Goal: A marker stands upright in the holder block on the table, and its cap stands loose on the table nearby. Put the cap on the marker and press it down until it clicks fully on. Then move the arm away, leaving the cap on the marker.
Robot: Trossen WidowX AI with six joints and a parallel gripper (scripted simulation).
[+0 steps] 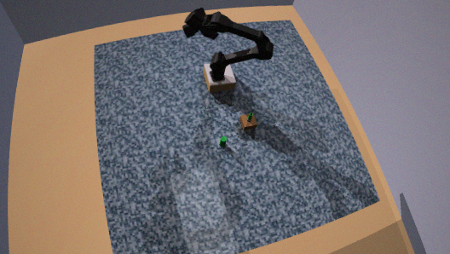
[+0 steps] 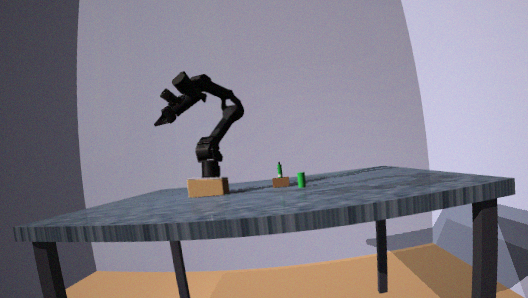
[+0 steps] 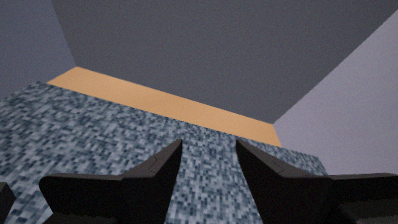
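The marker (image 1: 250,117) (image 2: 280,170) stands upright in the brown holder block (image 1: 246,124) (image 2: 281,183); its green body and dark tip show. The green cap (image 1: 222,142) (image 2: 301,180) stands upright on the table, apart from the block, on the side farther from the arm's base. My gripper (image 2: 156,123) (image 3: 209,143) is open, with nothing between its fingers in the wrist view. It is high above the table, on the far side of the arm's base from the marker and cap, which are both out of the wrist view.
The arm's base stands on a light box (image 1: 222,87) (image 2: 207,187) on the blue speckled table (image 1: 141,128) (image 2: 125,212). The holder block lies between this box and the cap. The table's edge and the tan floor (image 3: 150,101) show ahead in the wrist view.
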